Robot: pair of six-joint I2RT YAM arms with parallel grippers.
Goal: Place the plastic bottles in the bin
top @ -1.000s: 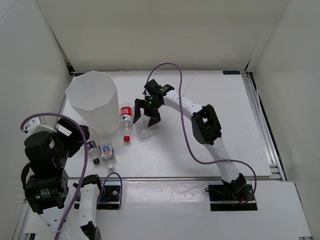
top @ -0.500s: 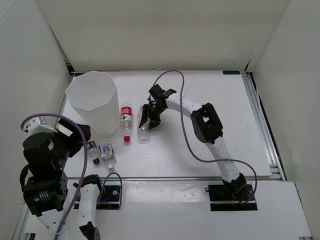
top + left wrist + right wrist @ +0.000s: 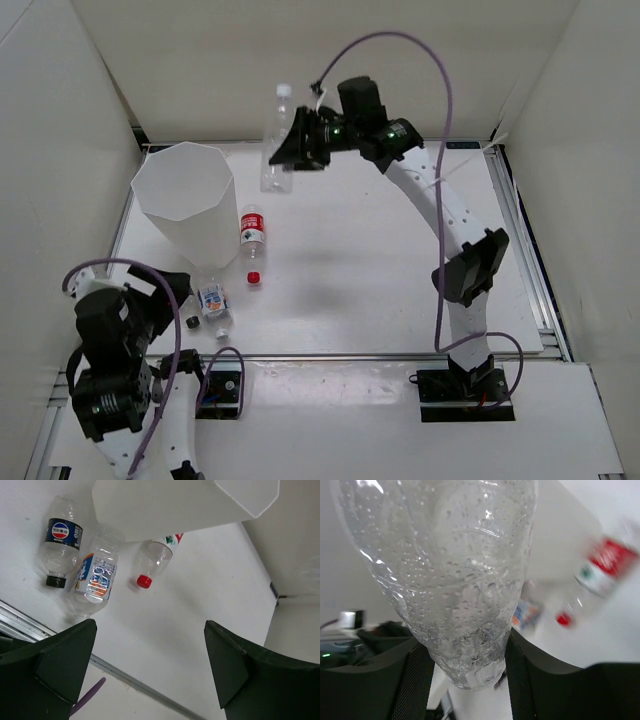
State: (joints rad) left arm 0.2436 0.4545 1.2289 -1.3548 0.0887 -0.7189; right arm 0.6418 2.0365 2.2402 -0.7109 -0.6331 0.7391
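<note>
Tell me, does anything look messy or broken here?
Nothing is spilled or broken. The red-capped bottle and two blue-labelled bottles just lie on their sides beside the bin. The plain bottle, held up in the right gripper, is speckled with little water drops, which looks a bit odd.

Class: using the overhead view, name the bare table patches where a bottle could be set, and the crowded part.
Bare: the wide middle of the table, between the red-capped bottle and the right arm. Crowded: near-left, where it and two blue-labelled bottles lie beside the bin.
</note>
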